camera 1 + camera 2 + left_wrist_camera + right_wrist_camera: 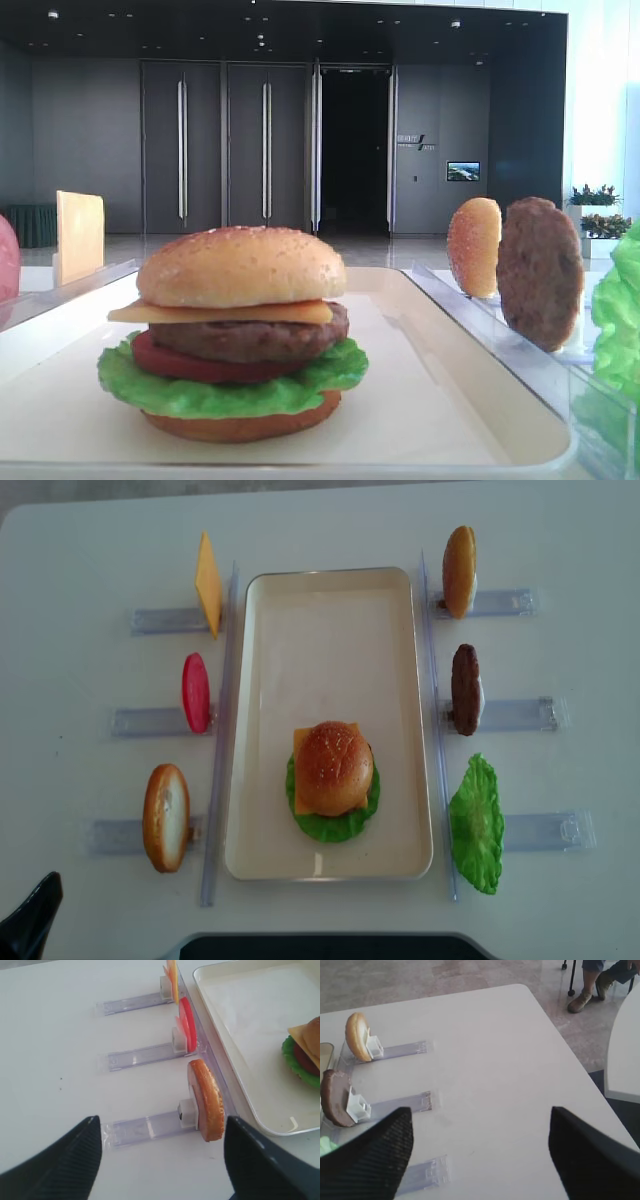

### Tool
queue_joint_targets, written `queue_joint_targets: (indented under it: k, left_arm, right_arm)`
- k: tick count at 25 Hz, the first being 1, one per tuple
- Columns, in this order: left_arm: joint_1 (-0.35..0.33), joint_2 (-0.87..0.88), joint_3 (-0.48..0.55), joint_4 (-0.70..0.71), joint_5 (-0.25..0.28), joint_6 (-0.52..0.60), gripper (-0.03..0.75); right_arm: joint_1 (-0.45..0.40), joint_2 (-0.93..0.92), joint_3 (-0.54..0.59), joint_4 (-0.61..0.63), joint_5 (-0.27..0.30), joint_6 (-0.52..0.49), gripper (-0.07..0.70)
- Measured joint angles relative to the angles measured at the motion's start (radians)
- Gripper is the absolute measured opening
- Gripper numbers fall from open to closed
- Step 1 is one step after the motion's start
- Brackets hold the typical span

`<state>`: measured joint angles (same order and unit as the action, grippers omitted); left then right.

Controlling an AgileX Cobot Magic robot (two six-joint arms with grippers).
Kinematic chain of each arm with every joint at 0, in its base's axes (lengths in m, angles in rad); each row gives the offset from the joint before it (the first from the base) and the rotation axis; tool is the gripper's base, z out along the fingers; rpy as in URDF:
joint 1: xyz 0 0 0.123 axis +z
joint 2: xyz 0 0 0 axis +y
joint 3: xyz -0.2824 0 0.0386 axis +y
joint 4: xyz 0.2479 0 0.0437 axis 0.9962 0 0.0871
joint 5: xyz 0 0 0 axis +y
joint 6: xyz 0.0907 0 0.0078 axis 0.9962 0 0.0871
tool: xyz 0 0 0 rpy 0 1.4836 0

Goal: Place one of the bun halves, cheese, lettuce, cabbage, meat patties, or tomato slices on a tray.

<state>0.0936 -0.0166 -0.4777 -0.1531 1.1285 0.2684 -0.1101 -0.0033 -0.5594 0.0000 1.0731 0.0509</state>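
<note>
On the cream tray (330, 610) stands a stacked burger: domed bun top (240, 265), cheese (220, 312), patty (250, 340), tomato (165, 360), lettuce (230, 392), flat bottom bun (240, 428). My left gripper (161, 1160) hangs open and empty over bare table, just short of a bottom bun (206, 1100) upright on its rack. One of its fingers (30, 920) shows at the overhead view's lower left. My right gripper (480, 1155) is open and empty above the table, near the racked patty (335, 1097) and bun top (357, 1036).
Clear racks flank the tray: cheese (207, 583), tomato slice (195, 692) and bottom bun (166, 817) on the left, bun top (459, 570), patty (465, 688) and lettuce (477, 823) on the right. A person's feet (585, 1000) and a second table (625, 1050) lie beyond the table's edge.
</note>
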Motion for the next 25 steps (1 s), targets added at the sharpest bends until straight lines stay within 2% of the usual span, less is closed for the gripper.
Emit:
queue_joint_targets:
  k: [15,25]
  left_arm:
    - [0.000,0.000,0.000,0.000,0.000,0.000,0.580]
    - [0.000,0.000,0.000,0.000,0.000,0.000,0.580]
  right_arm:
    - [0.000,-0.004,0.051,0.000,0.055,-0.004,0.533]
    - [0.000,-0.005,0.052,0.000,0.057,-0.008,0.533]
